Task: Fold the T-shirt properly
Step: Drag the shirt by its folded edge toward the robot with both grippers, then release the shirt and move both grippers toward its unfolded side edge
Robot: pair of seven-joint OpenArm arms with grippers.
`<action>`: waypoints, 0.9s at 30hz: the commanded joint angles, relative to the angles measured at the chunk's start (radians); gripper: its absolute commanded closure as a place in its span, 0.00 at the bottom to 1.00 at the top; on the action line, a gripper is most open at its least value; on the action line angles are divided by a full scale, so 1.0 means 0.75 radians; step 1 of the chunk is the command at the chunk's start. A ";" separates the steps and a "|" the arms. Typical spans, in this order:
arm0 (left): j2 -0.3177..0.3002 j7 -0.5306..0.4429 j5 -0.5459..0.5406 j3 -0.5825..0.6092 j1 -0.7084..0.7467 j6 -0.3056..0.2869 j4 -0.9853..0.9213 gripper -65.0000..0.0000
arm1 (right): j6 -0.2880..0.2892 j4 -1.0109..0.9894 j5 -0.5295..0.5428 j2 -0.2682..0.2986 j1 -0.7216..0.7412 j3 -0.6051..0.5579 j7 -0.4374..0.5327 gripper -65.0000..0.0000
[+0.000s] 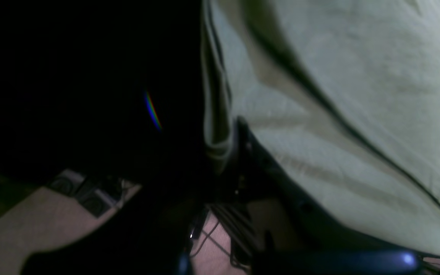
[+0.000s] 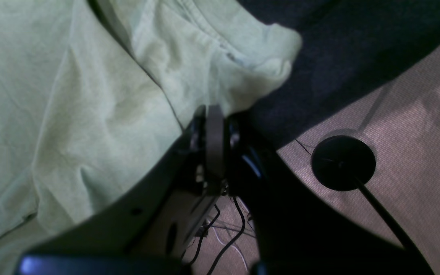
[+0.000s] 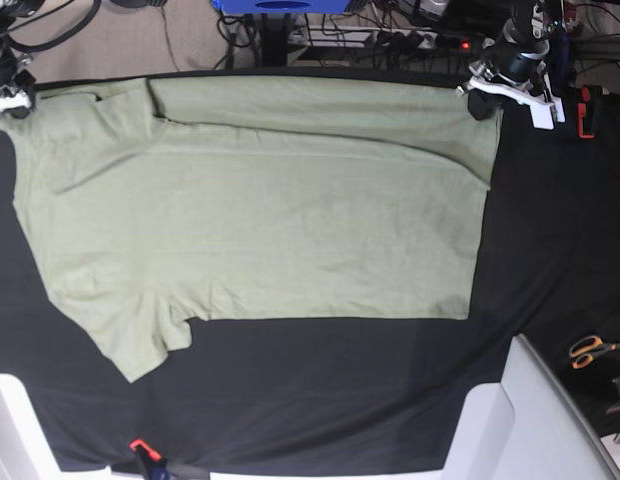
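The pale sage-green T-shirt (image 3: 260,210) lies spread on the black cloth (image 3: 550,230), with its far long edge folded over in a strip (image 3: 320,105). My left gripper (image 3: 482,100) is at the shirt's far right corner. In the left wrist view its dark fingers (image 1: 243,152) are closed on the folded hem of the shirt (image 1: 338,95). My right gripper (image 3: 12,95) is at the far left corner by the sleeve. In the right wrist view it (image 2: 214,114) is pinched shut on the shirt's edge (image 2: 71,107).
Orange-handled scissors (image 3: 590,350) lie at the right edge. A white bin (image 3: 530,420) stands at the front right. A red item (image 3: 587,110) sits beside the left arm. Beyond the table are cables (image 3: 390,30) and a black disc (image 2: 343,162) on the floor.
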 commanded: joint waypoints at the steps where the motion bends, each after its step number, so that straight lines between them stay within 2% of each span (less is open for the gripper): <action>1: -0.017 -0.033 -0.008 -0.008 0.011 0.005 0.019 1.00 | 0.000 0.019 0.015 0.024 0.000 0.007 0.023 1.00; 9: -0.017 -0.037 -0.008 -0.020 0.011 0.005 -0.049 1.00 | -0.006 0.017 0.017 0.022 -0.019 0.007 0.021 0.98; 11: -0.015 -0.039 -0.008 -0.020 0.011 0.005 -0.071 1.00 | -0.006 0.017 0.017 0.022 -0.021 0.009 0.021 0.87; 15: -0.009 -0.041 -0.008 -0.020 0.011 0.005 -0.078 0.99 | -0.006 0.017 0.017 0.002 -0.012 0.072 0.021 0.60; 17: -0.009 -0.043 -0.010 -0.029 0.011 0.005 -0.078 0.76 | -0.006 0.027 0.019 -0.010 -0.010 0.111 0.019 0.51; 19: 0.000 -0.043 -0.010 -0.080 0.009 0.005 -0.065 0.61 | -0.006 0.027 0.019 -0.006 -0.010 0.115 0.021 0.48; 24: 0.024 -0.041 -0.012 -0.245 -0.025 0.005 -0.061 0.34 | -0.006 0.031 0.015 0.000 0.004 0.121 0.027 0.47; 27: 0.018 -0.041 -0.010 -0.362 -0.044 0.003 -0.075 0.18 | -0.006 0.070 0.011 0.037 0.018 0.125 0.029 0.47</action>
